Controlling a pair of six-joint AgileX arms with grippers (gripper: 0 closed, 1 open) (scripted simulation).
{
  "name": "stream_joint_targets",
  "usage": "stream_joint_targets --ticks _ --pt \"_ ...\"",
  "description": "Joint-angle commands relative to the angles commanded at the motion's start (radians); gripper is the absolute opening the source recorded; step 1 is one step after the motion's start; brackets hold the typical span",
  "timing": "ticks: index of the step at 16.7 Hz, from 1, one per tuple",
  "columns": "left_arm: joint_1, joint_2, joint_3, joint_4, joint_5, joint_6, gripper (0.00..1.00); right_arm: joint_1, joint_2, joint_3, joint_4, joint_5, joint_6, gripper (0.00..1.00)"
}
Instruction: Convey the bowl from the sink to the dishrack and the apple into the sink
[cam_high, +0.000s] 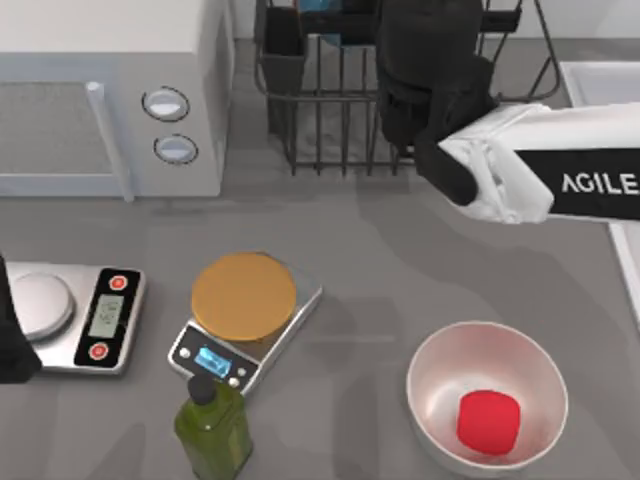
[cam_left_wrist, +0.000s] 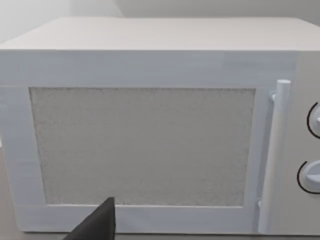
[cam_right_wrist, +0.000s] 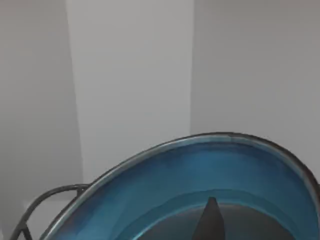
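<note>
One step at a time: right claw, seemingly clamped on round teal-blue bowl, over black wire dishrack, far side; lower level, then release gently.

The round teal-blue bowl looks smooth and glossy. The black dishrack is thin wire. The pale white bowl has a smooth sheen.
</note>
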Motion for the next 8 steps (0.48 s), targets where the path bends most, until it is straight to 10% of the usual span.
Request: stream_joint_targets --ticks 4,8 --pt "0.000 0.000 0.000 0.000 0.000 0.000 1.00 0.000 0.000 0.000 0.000 0.000 0.000 0.98" --pt "0.000 0.000 0.000 0.000 0.000 0.000 1.00 0.000 0.000 0.000 0.000 0.000 0.000 1.00"
